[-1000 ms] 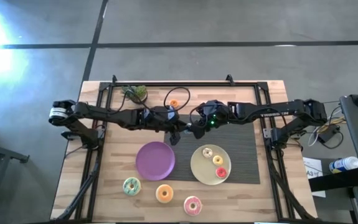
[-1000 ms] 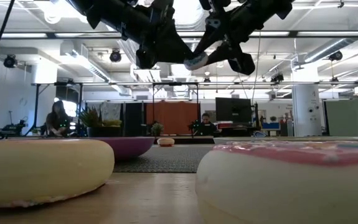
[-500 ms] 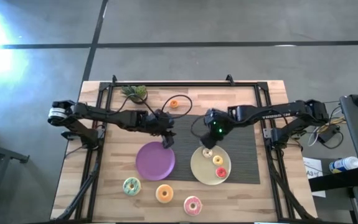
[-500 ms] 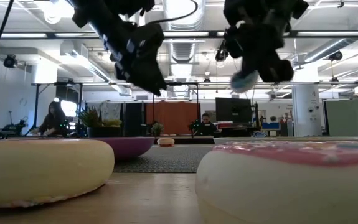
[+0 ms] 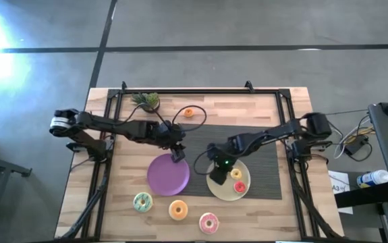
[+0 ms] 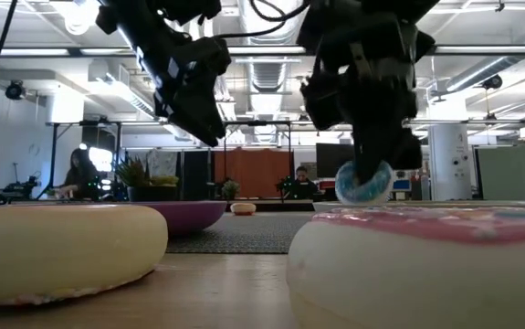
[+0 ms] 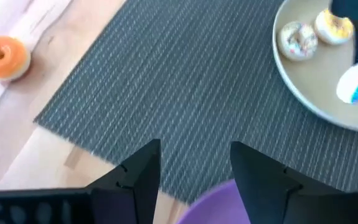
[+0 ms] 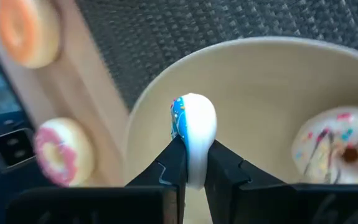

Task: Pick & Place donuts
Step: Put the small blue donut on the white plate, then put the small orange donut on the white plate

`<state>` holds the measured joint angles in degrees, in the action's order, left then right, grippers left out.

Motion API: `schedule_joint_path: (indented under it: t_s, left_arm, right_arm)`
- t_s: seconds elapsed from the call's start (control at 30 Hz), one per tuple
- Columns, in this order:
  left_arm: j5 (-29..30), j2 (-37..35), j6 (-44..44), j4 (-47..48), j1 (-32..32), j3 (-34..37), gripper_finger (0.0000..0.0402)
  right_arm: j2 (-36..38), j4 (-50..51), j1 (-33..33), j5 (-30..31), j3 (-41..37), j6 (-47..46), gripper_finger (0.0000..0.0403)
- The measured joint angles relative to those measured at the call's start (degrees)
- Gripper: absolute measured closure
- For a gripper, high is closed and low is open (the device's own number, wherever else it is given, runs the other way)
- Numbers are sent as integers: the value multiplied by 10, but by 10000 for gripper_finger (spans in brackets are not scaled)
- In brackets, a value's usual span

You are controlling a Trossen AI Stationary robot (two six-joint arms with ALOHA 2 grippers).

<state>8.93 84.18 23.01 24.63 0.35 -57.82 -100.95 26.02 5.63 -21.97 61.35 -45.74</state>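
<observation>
My right gripper [image 5: 215, 174] is shut on the small blue donut [image 8: 191, 134] over the left part of the yellow plate [image 5: 229, 196]. A cream donut [image 8: 337, 152], an orange one [image 5: 235, 174] and a red one [image 5: 239, 187] lie on that plate. My left gripper [image 5: 178, 155] is open and empty above the far edge of the purple plate [image 5: 167, 175]. Another small orange donut [image 5: 188, 113] lies on the wood at the far side. The large green [image 5: 142, 201], orange [image 5: 178, 210] and pink [image 5: 208, 222] donuts lie near the front edge. My right gripper pinches the blue donut between its two fingers, one on the iced face and one on the pale underside [image 8: 195, 157]. The fingers come from above, pointing down. The donut stands on edge below them, low over the yellow plate [image 8: 259, 93]; whether it touches the plate I cannot tell.
A dark woven mat [image 5: 261, 155] lies under the yellow plate and part of the purple one. A small green potted plant [image 5: 146, 100] stands at the far left. A black metal frame [image 5: 106, 135] runs along the table's sides. People sit in the room behind.
My right gripper has carried the blue donut from beside my left gripper at the mat's far edge toward the near edge and down over the yellow plate. My left gripper has drawn back toward the table's left, over the purple plate's far edge.
</observation>
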Motion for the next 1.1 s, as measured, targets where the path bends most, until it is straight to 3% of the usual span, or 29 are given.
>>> schedule_joint_path:
  t_s: [0.4,0.83,1.1]
  left_arm:
    - [13,-11,25,40,-28,0,234]
    - [47,-11,24,40,-30,0,234]
    - [72,-11,23,41,-23,0,234]
  right_arm:
    - [-28,7,1,44,21,29,362]
    - [-28,86,9,112,46,57,218]
    - [-15,190,10,217,89,127,183]
